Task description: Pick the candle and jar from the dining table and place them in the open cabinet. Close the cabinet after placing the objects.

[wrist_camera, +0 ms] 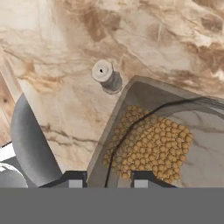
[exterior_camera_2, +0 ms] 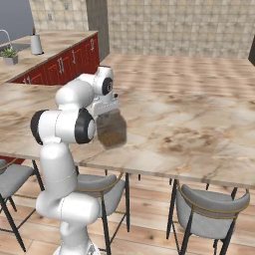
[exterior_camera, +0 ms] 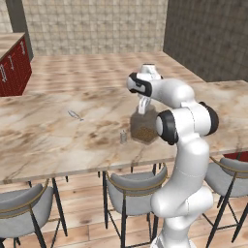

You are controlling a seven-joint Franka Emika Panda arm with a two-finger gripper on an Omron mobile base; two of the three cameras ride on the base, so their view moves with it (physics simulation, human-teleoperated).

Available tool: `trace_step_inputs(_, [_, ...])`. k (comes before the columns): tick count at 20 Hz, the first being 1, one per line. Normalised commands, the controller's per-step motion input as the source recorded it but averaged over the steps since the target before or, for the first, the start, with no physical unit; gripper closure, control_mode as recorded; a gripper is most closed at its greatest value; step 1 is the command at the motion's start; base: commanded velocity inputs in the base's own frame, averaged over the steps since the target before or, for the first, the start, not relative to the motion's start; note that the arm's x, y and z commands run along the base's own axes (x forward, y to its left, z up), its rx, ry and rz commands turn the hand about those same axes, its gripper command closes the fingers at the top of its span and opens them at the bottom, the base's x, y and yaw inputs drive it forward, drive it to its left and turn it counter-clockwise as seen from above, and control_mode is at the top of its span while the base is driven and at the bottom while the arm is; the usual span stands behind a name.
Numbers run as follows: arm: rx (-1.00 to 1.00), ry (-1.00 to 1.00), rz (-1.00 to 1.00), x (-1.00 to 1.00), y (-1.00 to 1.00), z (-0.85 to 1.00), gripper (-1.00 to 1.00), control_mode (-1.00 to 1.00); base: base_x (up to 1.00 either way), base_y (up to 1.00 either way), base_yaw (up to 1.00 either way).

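Fingers point(wrist_camera: 105, 180) closed in on jar point(exterior_camera: 143, 127), at near edge of marble surface point(exterior_camera: 48, 135).
Tips narrow, set against jar's rim; firm grip not confirmed. Jar tilted in hand view, tan grains visible inside. Candle point(wrist_camera: 106, 75) upright just beside jar, apart. Thin silvery utensil point(exterior_camera: 75, 115) farther left.
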Motion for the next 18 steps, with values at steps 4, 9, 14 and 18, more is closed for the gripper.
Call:
trace_step_inputs(4, [0.0, 0.0, 0.0, 0.0, -0.13, 0.2, 1.0, -1.0, 0.0, 0.0, 0.0])
trace_step_inputs(9, [0.0, -0.01, 0.0, 0.0, -0.21, 0.3, 1.0, -1.0, 0.0, 0.0, 0.0])
trace_step_inputs(14, [-0.03, -0.03, 0.0, 0.0, -0.21, 0.46, 1.0, -1.0, 0.0, 0.0, 0.0])
trace_step_inputs(18, [-0.06, -0.1, 0.0, -0.04, -0.08, 0.51, 1.0, -1.0, 0.0, 0.0, 0.0])
